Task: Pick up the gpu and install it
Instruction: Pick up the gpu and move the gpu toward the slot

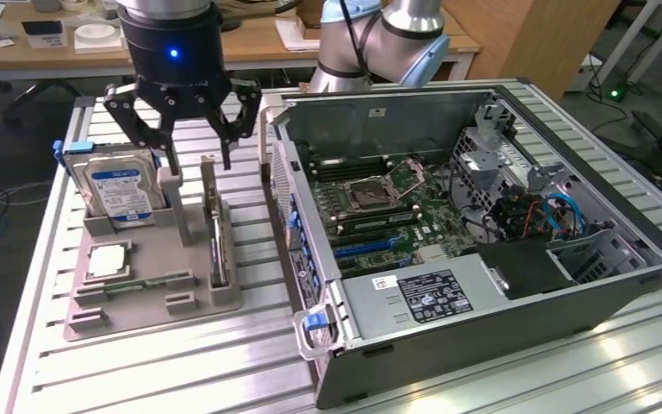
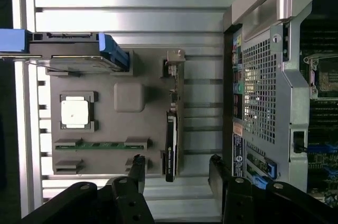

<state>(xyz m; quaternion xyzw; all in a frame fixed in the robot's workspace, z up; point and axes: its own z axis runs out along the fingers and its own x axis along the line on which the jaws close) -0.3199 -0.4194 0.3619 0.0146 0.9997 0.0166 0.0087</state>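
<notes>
Ribbed aluminium slats make up the surface (image 1: pixel 170 371), with wooden desks behind it. On it lie a grey moulded holder (image 1: pixel 135 312) and, toward the exterior view's right, an open computer case (image 1: pixel 481 336) of dark sheet metal.

The gpu (image 1: pixel 218 250) stands on its long edge in a slot at the holder's case-side rim. Its long axis runs from the far end of the holder to the near end, roughly parallel to the case wall. A pale metal bracket rises upright at its far end. From the wrist view the gpu (image 2: pixel 170 145) is seen edge-on as a thin dark strip, so its faces are hidden, and its lower edge is sunk in the slot.

The end effector (image 1: pixel 199 162) hangs above the gpu's middle with its black fingers spread apart, grasping nothing. In the wrist view one finger sits on each side of the card's line. The arm above its black body is cut off in the exterior view.

Also in the holder are a silver hard drive (image 1: pixel 121 191) with a blue label, standing upright, a square silver chip (image 1: pixel 109 259) lying flat, and a green memory stick (image 1: pixel 135 283) — its details are too small to read.
</notes>
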